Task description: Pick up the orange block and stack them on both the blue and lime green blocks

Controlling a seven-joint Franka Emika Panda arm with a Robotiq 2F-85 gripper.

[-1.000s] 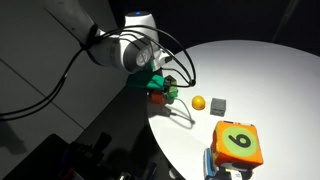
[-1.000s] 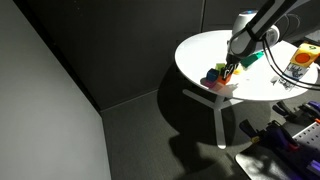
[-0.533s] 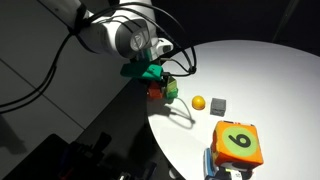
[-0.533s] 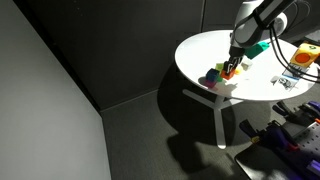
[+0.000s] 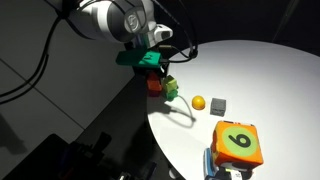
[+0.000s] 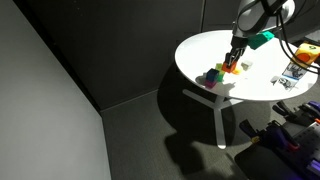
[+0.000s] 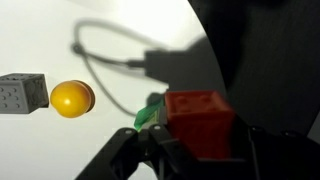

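Observation:
My gripper is shut on the orange block, with one finger on each side of it. The gripper holds the block well above the table near its left edge. The lime green block peeks out from under the orange block's left side and sits beside it in an exterior view. In an exterior view the gripper and orange block hang over a cluster with the blue block and a green one.
The round white table carries a yellow ball, a small grey cube and a big orange and green die. A thin cable's shadow loops across it. The ball and cube lie left of the gripper in the wrist view.
The arm has risen. The orange block has come up a little with the gripper, while the green block stays in place.

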